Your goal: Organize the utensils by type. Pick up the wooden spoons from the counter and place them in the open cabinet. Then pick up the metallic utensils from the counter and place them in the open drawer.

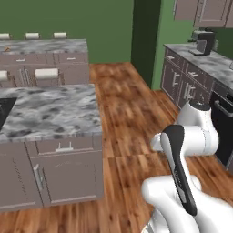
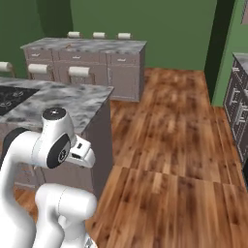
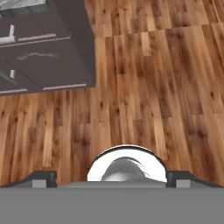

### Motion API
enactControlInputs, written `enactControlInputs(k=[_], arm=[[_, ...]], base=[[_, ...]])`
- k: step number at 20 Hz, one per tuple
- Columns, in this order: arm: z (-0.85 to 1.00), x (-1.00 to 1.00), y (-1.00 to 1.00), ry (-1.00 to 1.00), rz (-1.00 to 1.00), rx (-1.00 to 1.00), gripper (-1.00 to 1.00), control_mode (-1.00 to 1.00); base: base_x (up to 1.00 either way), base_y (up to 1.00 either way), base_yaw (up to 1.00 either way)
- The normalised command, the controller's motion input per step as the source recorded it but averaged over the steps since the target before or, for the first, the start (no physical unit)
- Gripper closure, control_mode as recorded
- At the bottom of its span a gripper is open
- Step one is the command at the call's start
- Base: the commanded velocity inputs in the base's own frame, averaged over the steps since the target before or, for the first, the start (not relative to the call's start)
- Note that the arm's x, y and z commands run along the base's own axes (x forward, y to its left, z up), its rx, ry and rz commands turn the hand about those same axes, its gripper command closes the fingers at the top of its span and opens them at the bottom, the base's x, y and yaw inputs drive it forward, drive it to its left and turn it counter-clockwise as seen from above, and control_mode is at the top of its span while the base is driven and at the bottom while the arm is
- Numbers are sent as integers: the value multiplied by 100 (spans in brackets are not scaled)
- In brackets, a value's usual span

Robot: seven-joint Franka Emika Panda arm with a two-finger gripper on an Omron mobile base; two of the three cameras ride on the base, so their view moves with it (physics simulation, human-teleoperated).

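In the hand view my gripper (image 3: pixel 112 178) is open, its dark fingertips (image 3: pixel 43 178) far apart with nothing between them, pointing down at the wooden floor (image 3: pixel 144 87). The arm is folded up close over the base. A counter (image 1: pixel 200 58) with a grey-and-white marbled top and bar-handled fronts runs along the green wall at the right, well away from the arm. The wooden spoons, the metallic utensils, the open cabinet and the open drawer are out of view.
An island (image 1: pixel 54 111) with a black cooktop (image 1: pixel 5 109) stands close on the left; its cabinet front (image 3: pixel 43 57) shows in the hand view. A farther island (image 2: pixel 87 46) has stools. A coffee machine (image 1: pixel 204 42) sits on the right counter, under shut wall cabinets (image 1: pixel 207 11).
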Motion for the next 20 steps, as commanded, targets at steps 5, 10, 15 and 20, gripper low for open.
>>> enactControlInputs(k=[5,10,15,20], arm=[[0,0,0,0,0,0,-100,100],[0,0,0,0,0,0,-100,100],[0,0,0,0,0,0,-100,100],[0,0,0,0,0,0,-100,100]], base=[[84,-43,-10],[100,-29,0],[100,-29,0],[97,-41,0]])
